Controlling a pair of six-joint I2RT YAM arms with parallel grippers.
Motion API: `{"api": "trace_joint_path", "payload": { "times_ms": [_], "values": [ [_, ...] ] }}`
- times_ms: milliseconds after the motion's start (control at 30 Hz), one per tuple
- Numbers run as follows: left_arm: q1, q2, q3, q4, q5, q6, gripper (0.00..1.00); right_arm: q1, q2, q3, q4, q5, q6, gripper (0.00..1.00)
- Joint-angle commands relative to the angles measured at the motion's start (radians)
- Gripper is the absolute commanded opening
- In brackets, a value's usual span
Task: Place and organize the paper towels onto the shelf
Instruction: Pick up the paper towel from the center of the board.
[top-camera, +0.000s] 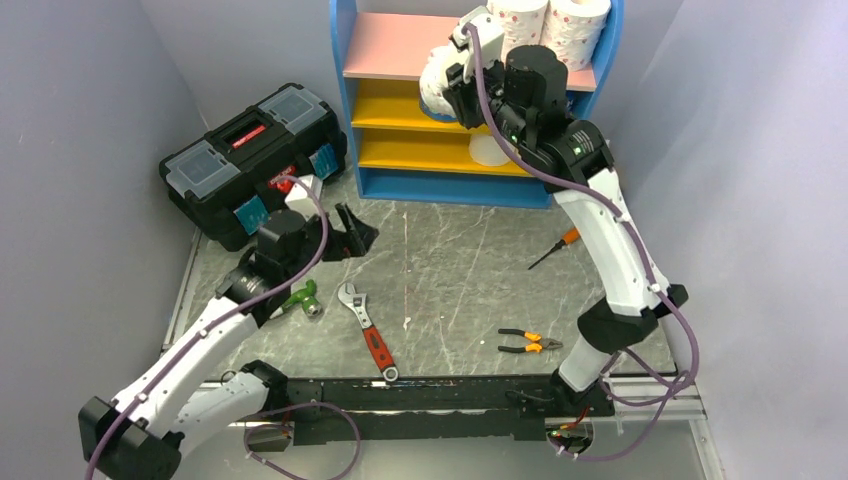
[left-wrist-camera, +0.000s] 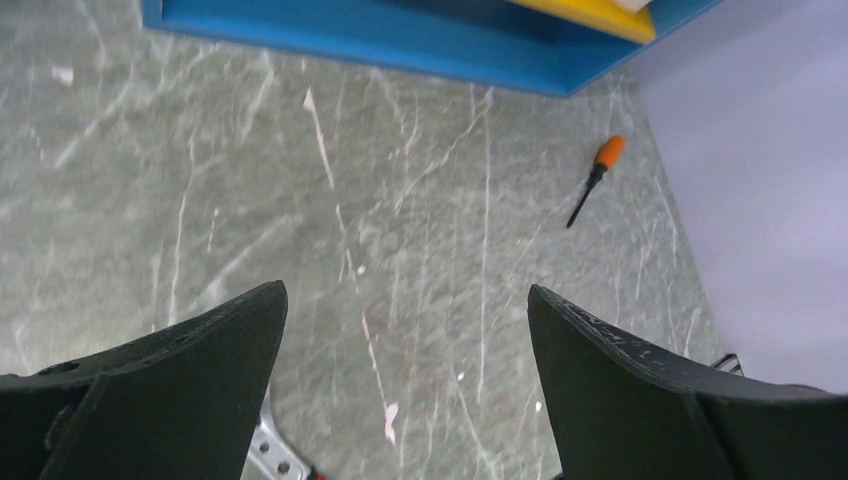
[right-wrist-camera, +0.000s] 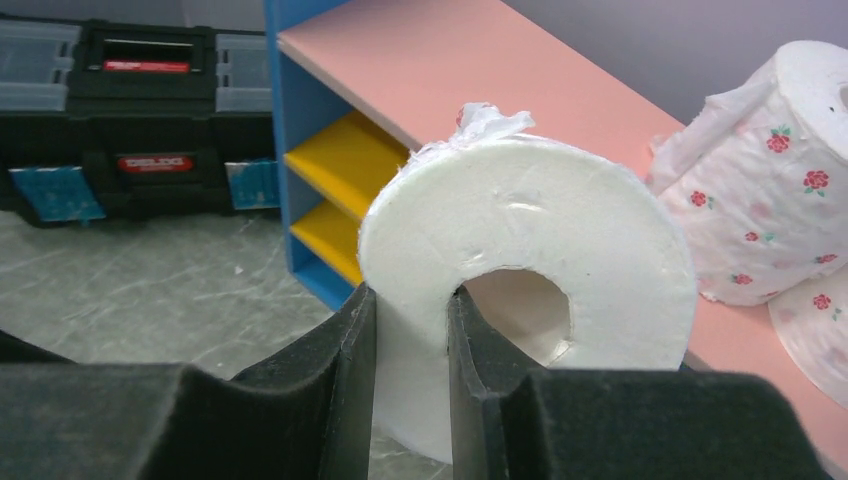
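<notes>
Grip's through the core: right gripper (right-wrist-camera: 410, 300) pinches the squishy-looking, light white paper roll (right-wrist-camera: 560, 220) by the blue-framed shelf (right-wrist-camera: 283, 100). Left gripper (left-wrist-camera: 403, 295) gapes empty.

We hold our left arm (top-camera: 200, 345) bent low with the left gripper (left-wrist-camera: 403, 300) spread wide and empty, while our right arm (top-camera: 612, 245) stretches up and forward, the right gripper (right-wrist-camera: 410, 300) pinching the wall of a paper towel roll (right-wrist-camera: 560, 230).

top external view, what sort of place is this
Likely a robot lab test cell: plain walls enclose a table, two robot arms are bolted at its edge, with a toolbox and shelf staged.
</notes>
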Motion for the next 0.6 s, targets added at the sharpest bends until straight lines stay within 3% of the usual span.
{"api": "trace_joint_path", "payload": {
  "times_ms": [0,233,567],
  "values": [
    [-0.003,0.075,0.136,0.141,-0.001,0.066,0.97,-0.044,0.027,0.065,0.163,-0.01,-0.025,0.16],
    [-0.004,0.216,0.314,0.305,0.034,0.162,0.98,-0.066,0.084,0.135,0.219,-0.024,-0.045,0.17],
    [-0.005,0.451,0.451,0.675,0.13,0.288,0.99,-0.082,0.121,0.164,0.27,-0.015,-0.058,0.2]
  ]
}}
